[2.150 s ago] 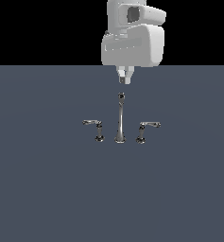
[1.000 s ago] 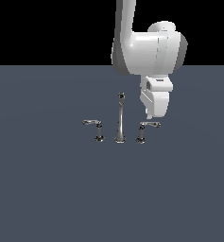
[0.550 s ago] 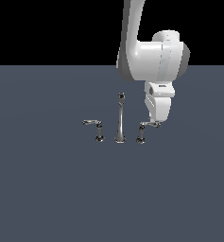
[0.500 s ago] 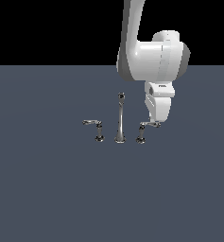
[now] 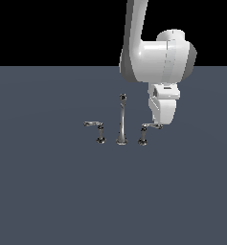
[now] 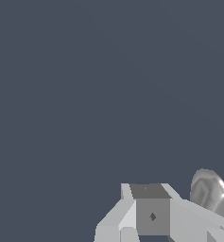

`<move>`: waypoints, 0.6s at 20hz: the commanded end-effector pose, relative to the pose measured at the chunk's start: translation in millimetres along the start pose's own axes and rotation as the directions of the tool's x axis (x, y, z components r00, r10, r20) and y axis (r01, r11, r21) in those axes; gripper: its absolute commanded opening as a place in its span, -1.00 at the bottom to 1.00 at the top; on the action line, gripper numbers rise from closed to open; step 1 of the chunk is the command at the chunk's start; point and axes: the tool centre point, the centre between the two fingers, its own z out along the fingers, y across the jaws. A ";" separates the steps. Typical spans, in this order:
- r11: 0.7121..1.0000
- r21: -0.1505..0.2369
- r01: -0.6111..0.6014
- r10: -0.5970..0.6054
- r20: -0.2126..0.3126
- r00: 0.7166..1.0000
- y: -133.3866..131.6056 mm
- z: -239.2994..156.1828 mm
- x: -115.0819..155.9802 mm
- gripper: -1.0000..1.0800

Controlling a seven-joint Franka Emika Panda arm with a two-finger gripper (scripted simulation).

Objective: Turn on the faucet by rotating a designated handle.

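Working across the exterior view from its left, I see the twin lever (image 5: pixel 92 125) untouched, its arm pointing toward that view's left, then the tall spout (image 5: pixel 121 119) of the faucet upright in the middle of the grey floor, well away from any edge. Neither has shifted in the last two seconds.

The change is all on the exterior view's right. Two seconds ago my arm hung above the spout; it has since swung across and come down, and over the last half second it has barely moved. The gripper (image 5: pixel 159 125) now sits right at the outer end of the handle (image 5: pixel 149 128), whose arm still points toward the exterior view's right, so I judge no rotation has started.

In the wrist view a chrome shape (image 6: pixel 211 193) shows just beside one finger (image 6: pixel 151 210). I cannot tell whether the claw is spread or pressed together. I judge the approach finished and the push about to begin.
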 end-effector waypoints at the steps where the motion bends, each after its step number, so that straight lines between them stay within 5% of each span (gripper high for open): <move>1: 1.000 0.000 0.000 0.000 0.000 1.000 7.8 0.0 3.6 -1.00; 12: 1.000 0.010 0.006 -0.006 0.000 1.000 28.3 -0.5 6.5 -1.00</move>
